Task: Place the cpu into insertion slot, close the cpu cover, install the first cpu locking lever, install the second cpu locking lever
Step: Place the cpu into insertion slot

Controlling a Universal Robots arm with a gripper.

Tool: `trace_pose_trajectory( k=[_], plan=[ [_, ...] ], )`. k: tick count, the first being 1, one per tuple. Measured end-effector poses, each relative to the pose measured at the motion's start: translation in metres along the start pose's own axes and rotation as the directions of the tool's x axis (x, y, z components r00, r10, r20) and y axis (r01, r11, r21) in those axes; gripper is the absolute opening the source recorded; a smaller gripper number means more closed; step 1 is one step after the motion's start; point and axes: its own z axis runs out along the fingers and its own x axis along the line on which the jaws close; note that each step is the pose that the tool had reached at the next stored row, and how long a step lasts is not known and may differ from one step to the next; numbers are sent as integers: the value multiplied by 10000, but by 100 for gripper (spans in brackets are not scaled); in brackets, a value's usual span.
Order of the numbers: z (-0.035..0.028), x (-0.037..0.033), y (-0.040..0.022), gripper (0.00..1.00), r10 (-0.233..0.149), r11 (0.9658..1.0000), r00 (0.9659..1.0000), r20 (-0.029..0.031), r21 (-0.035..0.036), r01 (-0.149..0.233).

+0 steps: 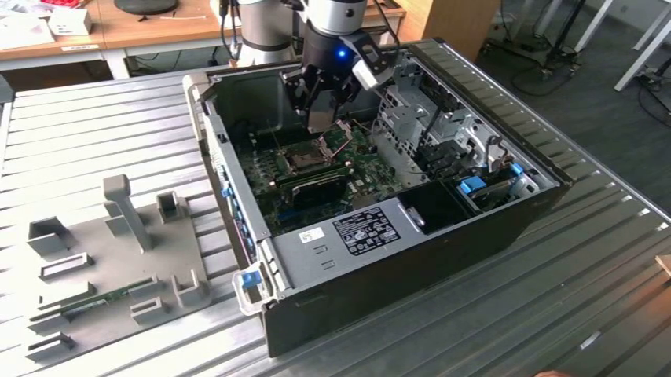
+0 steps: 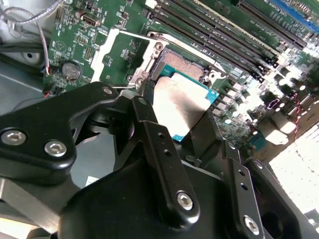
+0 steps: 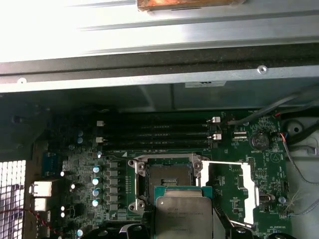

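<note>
My gripper hangs inside the open computer case, shut on the cpu. The cpu is a flat square chip with a dull silver top and a teal edge, also seen in the first wrist view as the cpu. Black fingers clamp it on two opposite sides. It hovers a little above and just beside the insertion slot, a dark square socket with a silver rim, visible too as the insertion slot. The cpu cover is swung open and stands tilted up next to the slot.
Long black memory slots run beside the socket. A coin cell and loose cables sit near the cover. The case holds a drive cage and a labelled metal box. A grey fixture plate lies at the exterior view's left.
</note>
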Motion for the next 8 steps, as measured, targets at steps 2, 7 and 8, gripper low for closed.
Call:
trace_pose_trajectory(
  k=[2,7,8],
  plan=[
    [8,0,-1,54,233,9997,9997,21,-5,-233],
    [16,0,-1,54,526,9986,9986,48,-11,-526],
    [16,0,0,54,530,9986,9986,48,-12,-530]
  ],
)
